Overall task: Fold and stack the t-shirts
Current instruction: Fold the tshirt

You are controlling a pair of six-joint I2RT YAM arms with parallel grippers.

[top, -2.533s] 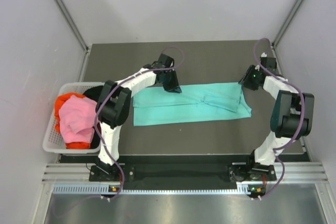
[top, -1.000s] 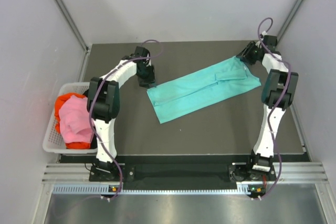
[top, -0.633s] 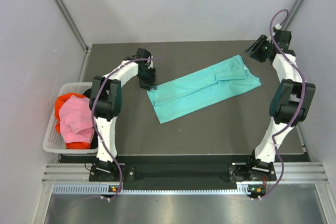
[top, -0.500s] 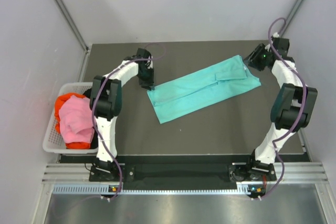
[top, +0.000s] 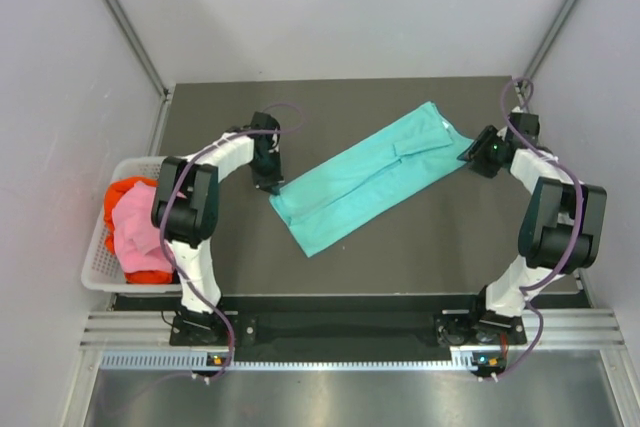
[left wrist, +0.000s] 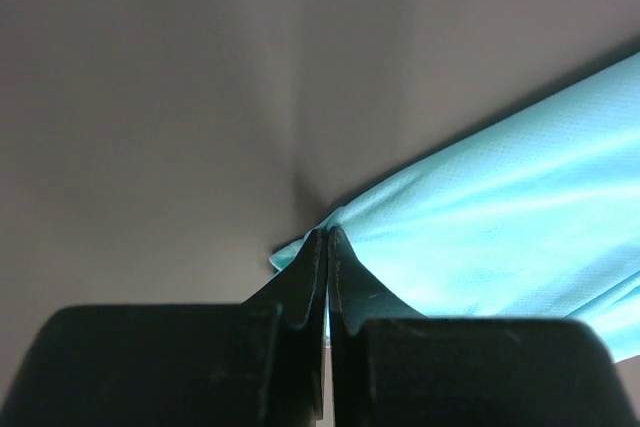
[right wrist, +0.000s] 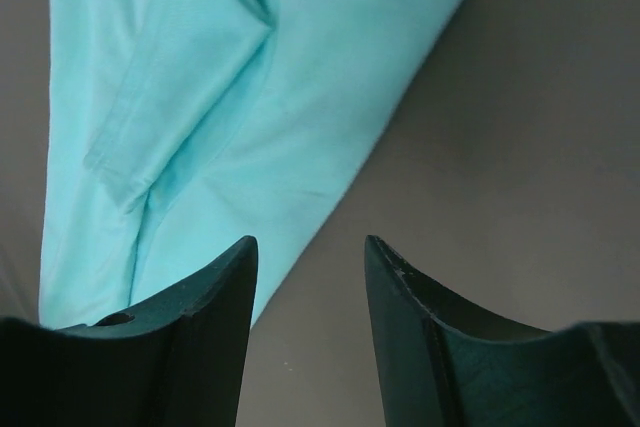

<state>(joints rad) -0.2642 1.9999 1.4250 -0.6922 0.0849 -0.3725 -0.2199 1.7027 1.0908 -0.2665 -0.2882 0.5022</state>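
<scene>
Top external view: teal t-shirt [top: 365, 175] lies as a long folded strip, diagonal across the dark table [top: 420, 257], its far-right end near the right gripper [top: 478, 154] and its near-left end at the left gripper [top: 270, 185]

Change over the last half second: the strip's left end has shifted nearer and to the left, so the diagonal is steeper. The left gripper has moved with that end. The right gripper, previously up by the far-right corner and apart from the cloth, has come down just beside the strip's right end.

Left wrist view: fingers [left wrist: 312, 267] are pressed together with a corner of the teal cloth [left wrist: 500, 237] pinched between them, low to the table.

Right wrist view: fingers [right wrist: 215, 287] are spread, nothing between them but bare table and the shirt's edge [right wrist: 250, 117]. A sleeve fold shows on the cloth. No grasp on this side.

Basket [top: 98, 265] at the left edge holds the pink t-shirt [top: 140, 227] on top of the red-orange t-shirt [top: 125, 190], both bunched and unfolded.

Judgement: the strip is being re-aimed by one corner only, hence the skew. Task is early: the first shirt is partly folded, nothing stacked. Next the right gripper probably needs to take the right end so both ends can be brought together
</scene>
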